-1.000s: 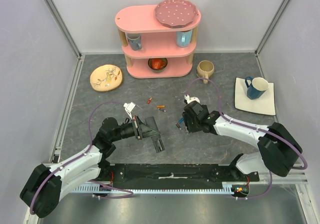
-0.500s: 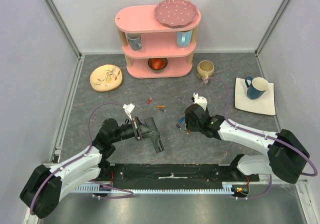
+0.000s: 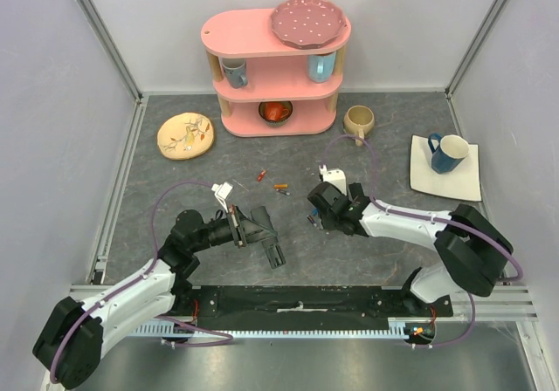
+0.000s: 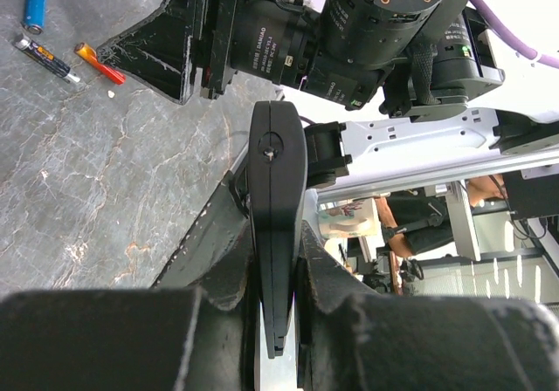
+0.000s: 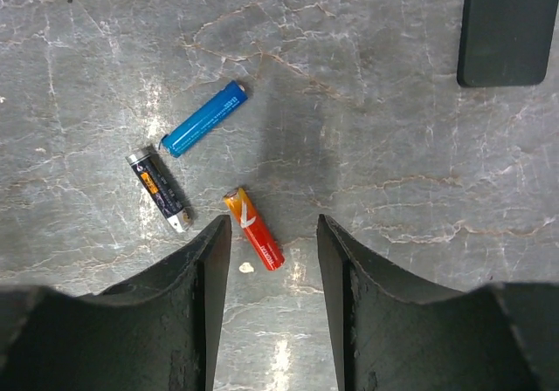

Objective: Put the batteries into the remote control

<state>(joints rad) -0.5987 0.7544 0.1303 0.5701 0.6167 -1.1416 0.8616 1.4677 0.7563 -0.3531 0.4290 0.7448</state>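
Black slim plastic bar, the remote control (image 4: 278, 225): one; clamped on edge in the left gripper (image 3: 258, 232), carried above the grey stone-pattern table (image 3: 384, 147) near the middle of its near edge. Which way its recess faces cannot be told.
Left gripper: fingers clenched on the remote control.
Right gripper (image 5: 272, 227): fingers spread, grasping nothing, poised low over a cluster of batteries just right of the table's centre.
Cluster: three small cylinders. A red-orange battery (image 5: 253, 228) lies between the spread fingers, a black battery (image 5: 159, 190) just beside one fingertip, and a blue battery (image 5: 205, 119) beyond it.
Other batteries: a red one (image 3: 260, 175) and an orange one (image 3: 279, 185) towards the far edge, apart from the cluster. A dark speck beside the orange one is too small to class.
Step in hand, judged: picking up the red-orange battery.
Recommended: the battery lies askew to the jaws, so turn the wrist until the fingers close across its width. Descend straight, stay off the black battery, and grip mid-length so an end stays free for seating.
Other items: one pink three-tier shelf (image 3: 262, 33), one beige mug (image 3: 358, 120), one dark blue mug (image 3: 448, 153) on one white square plate (image 3: 467, 181), one cream round plate (image 3: 185, 135).
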